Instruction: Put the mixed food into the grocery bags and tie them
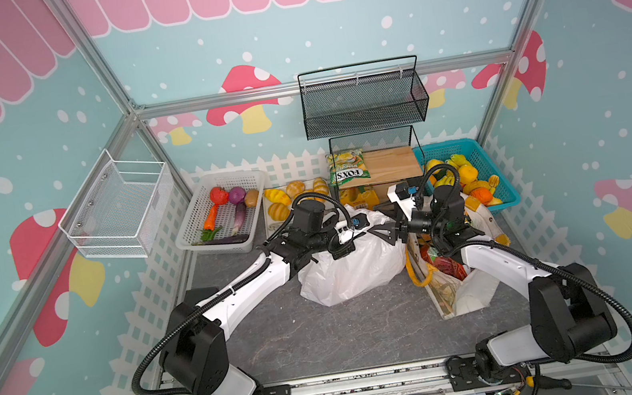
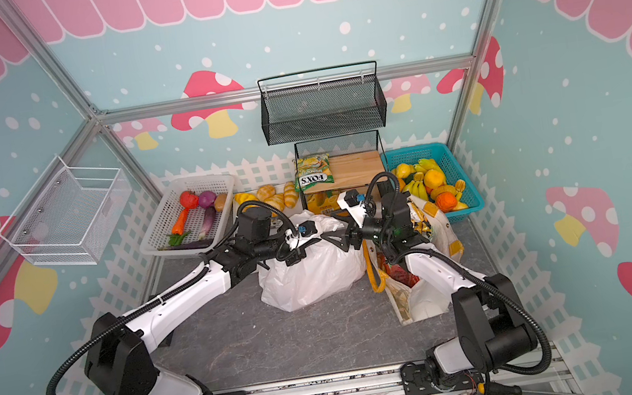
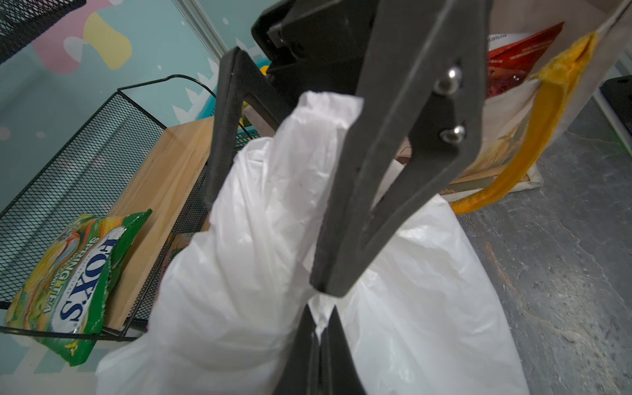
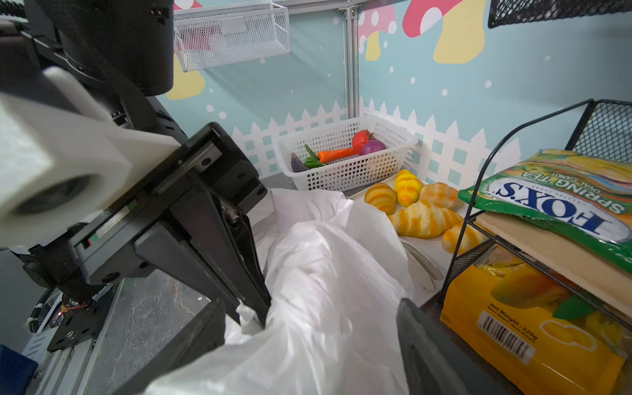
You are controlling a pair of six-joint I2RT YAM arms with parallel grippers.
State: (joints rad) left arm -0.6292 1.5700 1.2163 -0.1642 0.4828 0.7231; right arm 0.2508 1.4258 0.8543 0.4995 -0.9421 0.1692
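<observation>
The thin, crinkly white plastic carrier bag (image 1: pixel 351 263) sits bulging on the grey stone-patterned tabletop (image 1: pixel 326 340) between the two arms, its top drawn up into a twisted strip (image 3: pixel 307 164). Just beside it, on its right in both top views, the stiff off-white tote with yellow handles (image 2: pixel 411 290) stands open with a red snack packet (image 3: pixel 519 51) showing inside. The left gripper (image 3: pixel 321 328) is clenched tight on a pinch of the white bag's film, as the left wrist view shows. The right gripper (image 4: pixel 307 328) has its jaws spread wide, straddling the raised strip of the white bag; whether its fingers (image 3: pixel 386 191) press the plastic I cannot tell. Both arms reach forward and inward from the near edge, elbows out, so the two grippers meet nearly tip to tip over the white bag's top.
</observation>
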